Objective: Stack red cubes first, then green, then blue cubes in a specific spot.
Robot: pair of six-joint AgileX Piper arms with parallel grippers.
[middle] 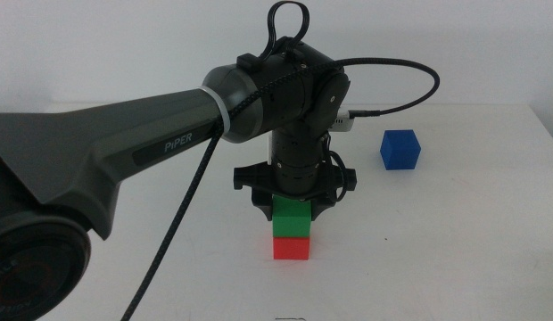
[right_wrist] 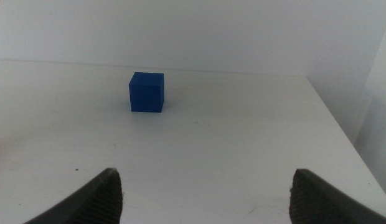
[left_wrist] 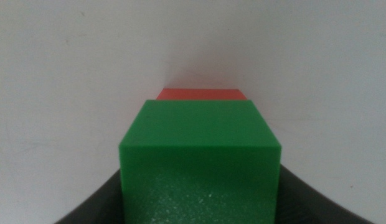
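While left gripper [middle: 293, 212] clasps green cube [middle: 292, 219], red cube [left_wrist: 202, 94] beneath

green cube [left_wrist: 199, 162]: matt plastic, finely speckled near face
red cube [middle: 292, 249]: matt, smooth
blue cube [right_wrist: 146, 92]: matt, smooth
table [right_wrist: 230, 149]: smooth white, faintly scuffed

The green [middle: 290, 217] sits between the left gripper [middle: 292, 210]'s jaws, directly on top of the red cube [middle: 291, 248], which rests on the table [middle: 455, 250]. The blue cube stands on the table well apart from those jaws, to their right and farther back, ahead of the right gripper [right_wrist: 205, 199]'s spread jaws.
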